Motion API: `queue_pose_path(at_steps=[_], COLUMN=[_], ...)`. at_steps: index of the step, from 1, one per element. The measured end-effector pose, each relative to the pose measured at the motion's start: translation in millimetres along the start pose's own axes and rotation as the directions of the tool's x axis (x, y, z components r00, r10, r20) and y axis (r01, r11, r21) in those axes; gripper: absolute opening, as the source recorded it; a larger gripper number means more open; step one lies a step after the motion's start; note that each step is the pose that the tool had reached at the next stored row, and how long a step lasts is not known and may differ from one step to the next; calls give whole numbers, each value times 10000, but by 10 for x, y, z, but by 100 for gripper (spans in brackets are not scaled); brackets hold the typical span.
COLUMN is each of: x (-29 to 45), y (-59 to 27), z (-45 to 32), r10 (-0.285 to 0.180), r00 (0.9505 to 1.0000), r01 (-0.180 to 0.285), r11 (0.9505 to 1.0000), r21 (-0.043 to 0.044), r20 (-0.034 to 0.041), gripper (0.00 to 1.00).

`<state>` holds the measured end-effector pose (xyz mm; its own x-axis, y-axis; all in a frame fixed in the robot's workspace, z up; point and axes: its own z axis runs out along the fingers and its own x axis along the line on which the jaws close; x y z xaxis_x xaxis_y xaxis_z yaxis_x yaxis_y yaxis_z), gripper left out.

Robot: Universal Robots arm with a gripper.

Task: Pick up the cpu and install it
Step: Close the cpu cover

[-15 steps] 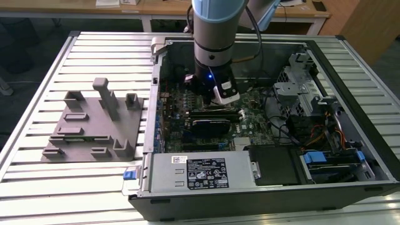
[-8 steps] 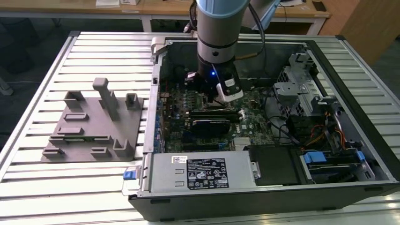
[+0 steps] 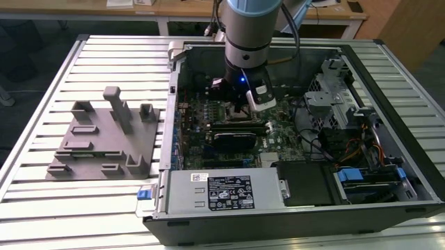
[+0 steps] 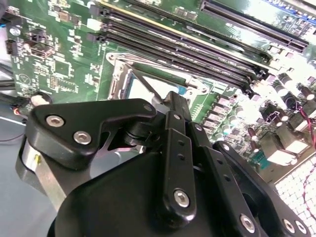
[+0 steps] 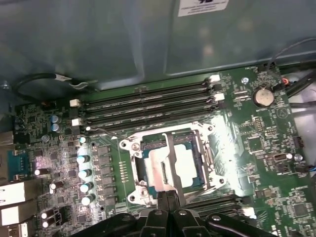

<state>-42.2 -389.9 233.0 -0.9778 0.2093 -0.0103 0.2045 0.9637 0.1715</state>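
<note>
The cpu (image 5: 185, 166) lies flat inside the metal-framed socket (image 5: 206, 157) on the green motherboard, its silvery-white top catching the light. In the second wrist view a pale part of the cpu (image 4: 142, 89) shows in the socket (image 4: 116, 79) just past the black linkage. My gripper (image 5: 168, 196) hovers at the socket's near edge with its fingers pressed together. A thin grey bar (image 5: 171, 158) runs from the fingertips across the cpu; I cannot tell whether the fingers hold it. In the exterior view the gripper (image 3: 240, 112) is low inside the open computer case.
Several long memory slots (image 5: 148, 106) lie right beside the socket. The grey fixture (image 3: 104, 140) sits on the slatted table at the exterior view's left. A power supply (image 3: 222, 190) and a drive cage (image 3: 334, 99) crowd the case, and its walls (image 3: 174, 104) enclose the arm.
</note>
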Motion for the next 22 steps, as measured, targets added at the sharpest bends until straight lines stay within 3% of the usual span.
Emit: queue_pose_path(at_steps=[6, 22], x=[-97, -414], y=[26, 95], z=[-28, -31], r10=[27, 153], r00=[10000, 9999], r01=[-27, -153], r11=[10000, 9999], r21=[9, 23], r20=[-36, -30], gripper=[11, 11])
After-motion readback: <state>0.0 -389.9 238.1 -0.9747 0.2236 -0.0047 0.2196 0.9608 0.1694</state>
